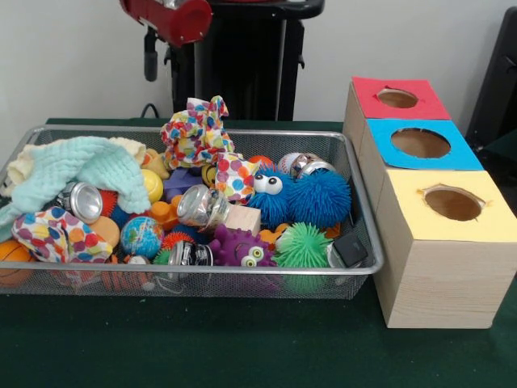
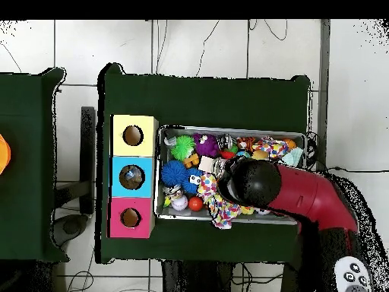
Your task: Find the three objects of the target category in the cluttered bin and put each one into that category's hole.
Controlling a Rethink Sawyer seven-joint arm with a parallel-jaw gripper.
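The silver wire-mesh bin [image 1: 202, 273] sits on the green table, full of toys; in the overhead view its rim [image 2: 228, 128] shows too. Inside lie a blue fuzzy creature [image 1: 311, 196], a green spiky ball [image 1: 303, 246], a purple monster [image 1: 240, 246], shiny metal cans [image 1: 202, 206], a globe ball [image 1: 141, 236], a wooden block [image 1: 242, 218] and dotted cloth [image 1: 198, 129]. The arm's black end [image 2: 254, 182] hangs high over the bin's middle. The gripper is beneath it. The front view shows a red arm part [image 1: 174, 18] and a black gripper finger at the top edge.
Three pale wooden boxes stand beside the bin, with a red-topped hole [image 1: 397, 98], a blue-topped hole [image 1: 420, 143] and a yellow-topped hole [image 1: 452, 204]. A mint cloth [image 1: 77, 166] covers the bin's left end. The black pedestal [image 1: 242, 65] stands behind.
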